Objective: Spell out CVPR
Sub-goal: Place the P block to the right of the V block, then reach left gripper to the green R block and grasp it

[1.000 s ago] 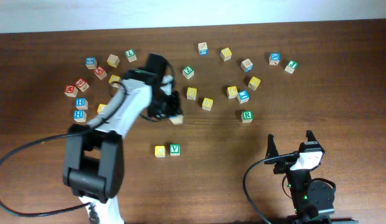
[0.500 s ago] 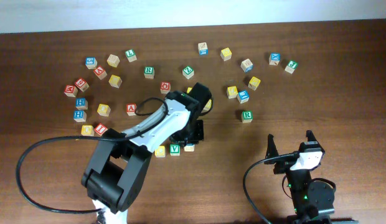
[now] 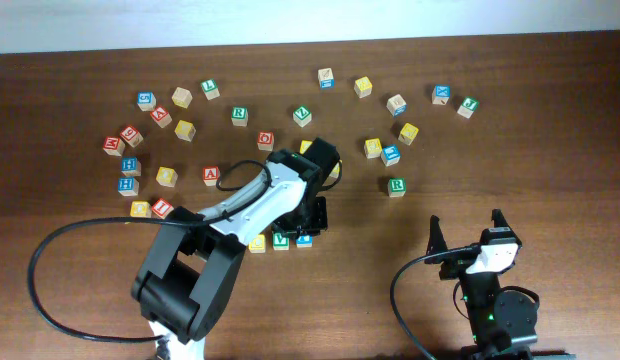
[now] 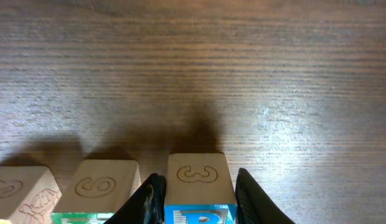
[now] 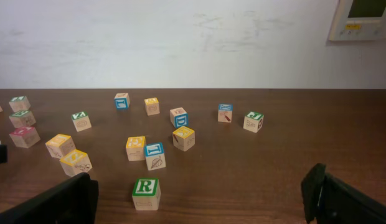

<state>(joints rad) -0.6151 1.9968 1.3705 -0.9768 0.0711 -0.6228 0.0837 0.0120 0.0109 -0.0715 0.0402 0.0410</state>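
P cube (image 4: 199, 175) sat square, blue face up, at the right end of the left-right row, beside V (image 3: 281, 240). Left gripper (image 4: 198, 186) straddled it; grip indeterminable. Right gripper (image 3: 467, 228) gaped empty.

Left arm (image 3: 252, 196): white shells over the long links, black joint housings and a bulky black base, with a black cable (image 3: 33, 285) sweeping out in a wide loop. Left gripper (image 4: 199, 180): two matte black fingers (image 4: 147, 200) with tapered, rounded edges. Right arm (image 3: 495, 300): compact black body, a white segment at the wrist, small green indicator lights, and its own black cable (image 3: 393, 295) curling beside it. Right gripper (image 3: 466, 222): slim, tapered black fingers (image 5: 59, 202).
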